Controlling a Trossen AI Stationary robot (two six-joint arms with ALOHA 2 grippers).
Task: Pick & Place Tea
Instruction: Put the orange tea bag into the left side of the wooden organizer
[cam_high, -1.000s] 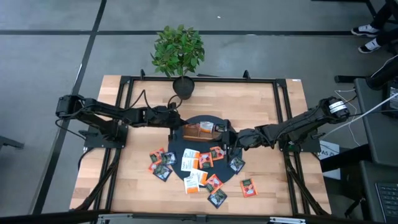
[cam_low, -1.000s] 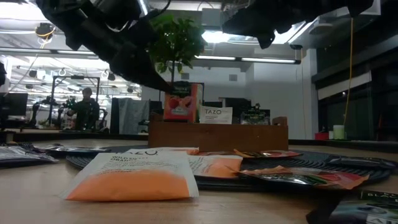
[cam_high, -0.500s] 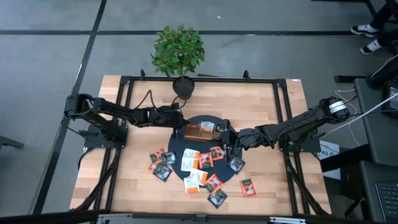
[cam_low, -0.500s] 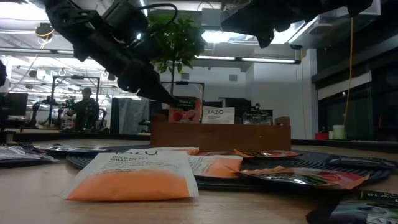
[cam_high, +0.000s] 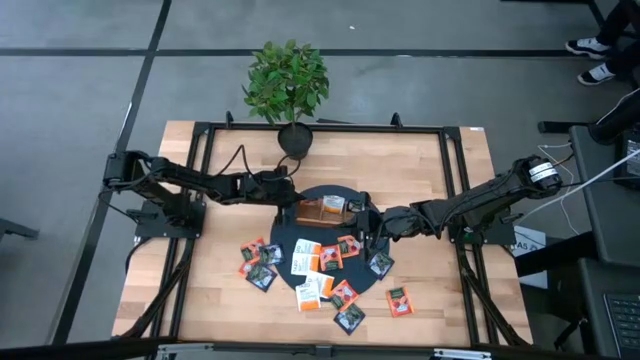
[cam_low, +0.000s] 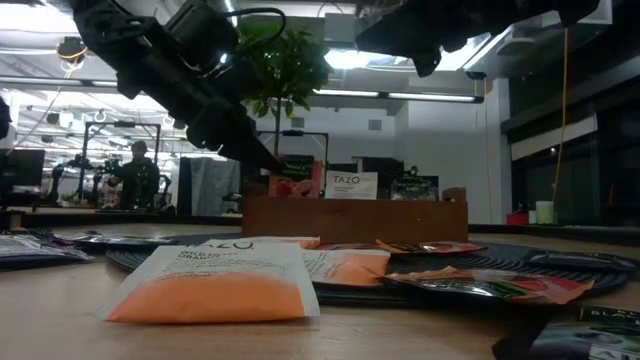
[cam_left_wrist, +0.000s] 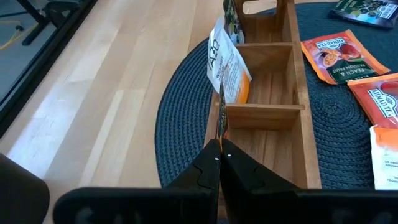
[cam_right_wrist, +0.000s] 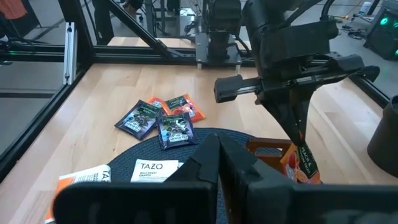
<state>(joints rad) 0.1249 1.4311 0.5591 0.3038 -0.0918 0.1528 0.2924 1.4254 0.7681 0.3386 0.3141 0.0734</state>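
1. The left gripper (cam_high: 293, 204) is seen just left of centre in the high view, its two dark fingers pressed together on an orange-red square tea sachet (cam_low: 292, 183), held edge-up at the left end of the long brown wooden three-compartment tray (cam_high: 325, 209)
2. In the low view, the held sachet is shown at the upper left of the tray's front wall (cam_low: 352, 219), its lower part hidden behind the wall; whether it touches the tray floor cannot be told
3. In the left wrist view, the thin edge of the sachet (cam_left_wrist: 221, 119) is clamped between the fingertips (cam_left_wrist: 210, 163) at the lower centre of the frame, above an end compartment
4. A white and orange sachet (cam_left_wrist: 227, 65) is stood upright in the middle compartment, and a dark one (cam_left_wrist: 232, 15) in the far compartment
5. The right gripper (cam_high: 366, 227) is held right of centre in the high view, closed with nothing in it, above the dark round woven mat (cam_high: 288, 236)
6. The loose tea sachets (cam_high: 318, 276), orange, white and dark, are scattered over the mat and the light wooden table (cam_high: 434, 172) in the lower centre
7. A green potted plant (cam_high: 287, 82) is placed at the top centre
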